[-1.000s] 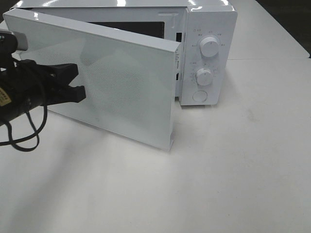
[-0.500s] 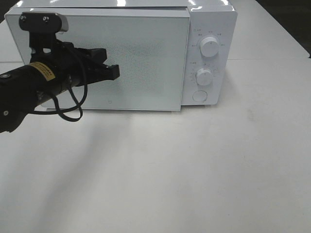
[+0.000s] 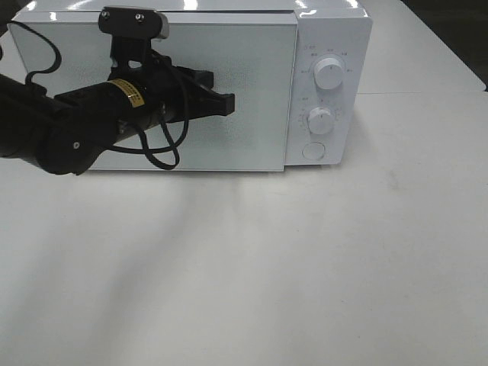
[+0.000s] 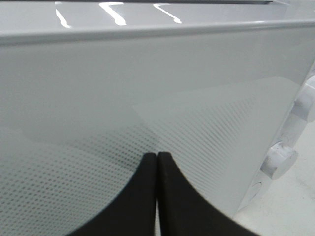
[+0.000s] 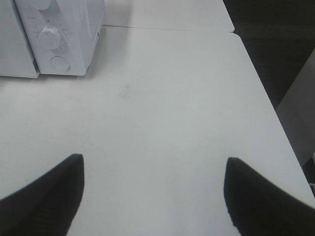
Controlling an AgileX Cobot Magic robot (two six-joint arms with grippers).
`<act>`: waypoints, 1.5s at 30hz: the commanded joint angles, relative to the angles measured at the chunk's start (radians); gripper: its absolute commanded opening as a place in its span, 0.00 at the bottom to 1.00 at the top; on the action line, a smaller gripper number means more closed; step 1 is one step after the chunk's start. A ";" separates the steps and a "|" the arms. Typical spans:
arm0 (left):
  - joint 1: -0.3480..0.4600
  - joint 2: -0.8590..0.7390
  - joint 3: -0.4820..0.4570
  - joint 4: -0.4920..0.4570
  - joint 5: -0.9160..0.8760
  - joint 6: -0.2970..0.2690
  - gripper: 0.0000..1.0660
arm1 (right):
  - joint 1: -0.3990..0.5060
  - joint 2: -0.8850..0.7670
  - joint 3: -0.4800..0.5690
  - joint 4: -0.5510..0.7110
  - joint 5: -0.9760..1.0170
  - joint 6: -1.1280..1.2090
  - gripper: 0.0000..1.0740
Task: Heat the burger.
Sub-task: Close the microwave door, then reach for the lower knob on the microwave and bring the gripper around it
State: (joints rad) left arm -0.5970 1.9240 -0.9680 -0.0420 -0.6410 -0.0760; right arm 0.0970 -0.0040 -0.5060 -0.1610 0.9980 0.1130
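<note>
Near the nearly shut microwave door (image 3: 252, 84) we see left end effector (image 3: 229, 104) closed; right end effector (image 5: 153, 189) wide over surface (image 5: 162, 108).

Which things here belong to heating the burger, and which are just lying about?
For the job: microwave, door nearly shut; upper dial; lower dial; round button; left gripper, jaws shut, before the door. Burger not in view.
Just there: table; right gripper, jaws open, above it.
</note>
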 commanded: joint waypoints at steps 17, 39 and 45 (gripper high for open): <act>-0.020 0.010 -0.135 0.000 0.151 -0.002 0.00 | -0.004 -0.027 0.004 -0.003 0.000 0.005 0.70; -0.079 -0.337 0.041 -0.002 1.081 -0.005 0.94 | -0.004 -0.027 0.004 -0.003 0.000 0.005 0.70; -0.079 -0.446 0.041 0.004 1.372 -0.005 0.94 | -0.004 -0.027 0.004 -0.003 0.000 0.005 0.70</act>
State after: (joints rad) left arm -0.6700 1.5050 -0.9290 -0.0370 0.6680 -0.0740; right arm 0.0970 -0.0040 -0.5060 -0.1610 0.9980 0.1130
